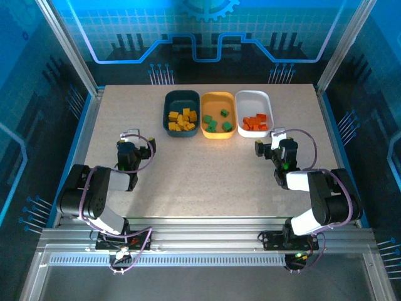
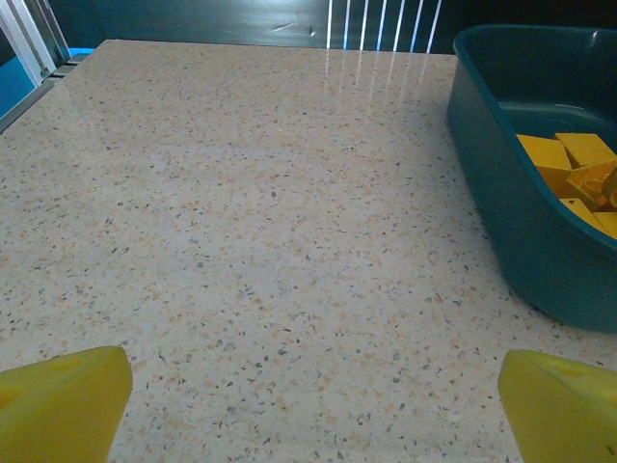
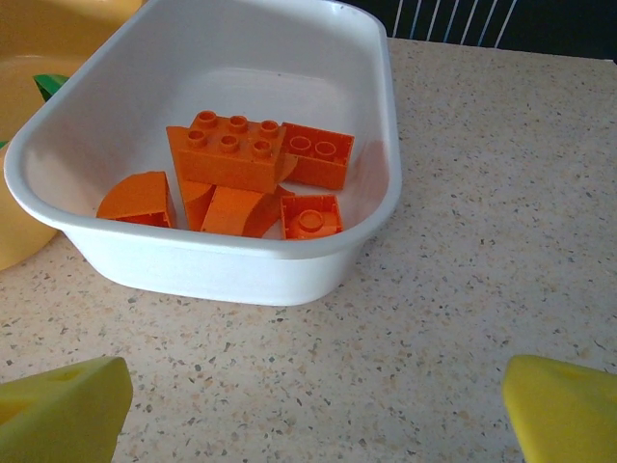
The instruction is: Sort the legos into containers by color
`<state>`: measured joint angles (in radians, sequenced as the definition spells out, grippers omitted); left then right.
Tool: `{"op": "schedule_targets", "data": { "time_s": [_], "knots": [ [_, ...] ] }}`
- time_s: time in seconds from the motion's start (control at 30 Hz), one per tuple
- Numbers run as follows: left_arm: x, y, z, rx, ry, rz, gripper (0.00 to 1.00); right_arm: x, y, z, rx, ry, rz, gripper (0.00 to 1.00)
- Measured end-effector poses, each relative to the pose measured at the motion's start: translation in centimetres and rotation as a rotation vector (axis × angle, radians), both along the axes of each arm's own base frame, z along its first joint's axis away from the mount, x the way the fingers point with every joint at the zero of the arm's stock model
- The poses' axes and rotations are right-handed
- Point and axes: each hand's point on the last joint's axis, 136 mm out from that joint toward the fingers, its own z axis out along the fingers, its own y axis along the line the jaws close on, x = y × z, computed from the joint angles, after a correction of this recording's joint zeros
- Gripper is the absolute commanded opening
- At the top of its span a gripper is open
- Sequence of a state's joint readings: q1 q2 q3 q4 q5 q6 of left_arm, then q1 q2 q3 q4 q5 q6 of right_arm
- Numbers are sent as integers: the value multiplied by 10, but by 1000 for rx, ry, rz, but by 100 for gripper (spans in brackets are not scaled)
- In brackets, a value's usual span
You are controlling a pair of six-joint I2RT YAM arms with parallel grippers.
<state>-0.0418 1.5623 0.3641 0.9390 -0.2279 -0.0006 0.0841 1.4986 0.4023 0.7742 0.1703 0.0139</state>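
Though heaped in the white tray (image 3: 222, 268), the orange legos (image 3: 228, 154) show studs.

1. Three trays are set in a row on the table (image 1: 207, 175), beyond both pairs of jaws.
2. The left tray (image 2: 511, 231), with bricks (image 2: 569, 169) in it, is found ahead-right of the left gripper (image 2: 308, 410).
3. The right tray (image 3: 241, 265), with bricks in it too, is placed just ahead of the right gripper (image 3: 313, 410).
4. The middle tray (image 3: 29, 87) lies just left of it.
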Motion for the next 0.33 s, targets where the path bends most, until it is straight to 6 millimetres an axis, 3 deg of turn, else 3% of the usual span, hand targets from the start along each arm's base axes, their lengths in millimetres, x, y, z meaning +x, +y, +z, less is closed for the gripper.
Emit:
{"op": "schedule_targets", "data": {
  "time_s": [0.33],
  "knots": [
    [0, -10, -5, -32, 24, -74, 99, 0, 3, 0, 6, 4, 14, 100]
  ]
}}
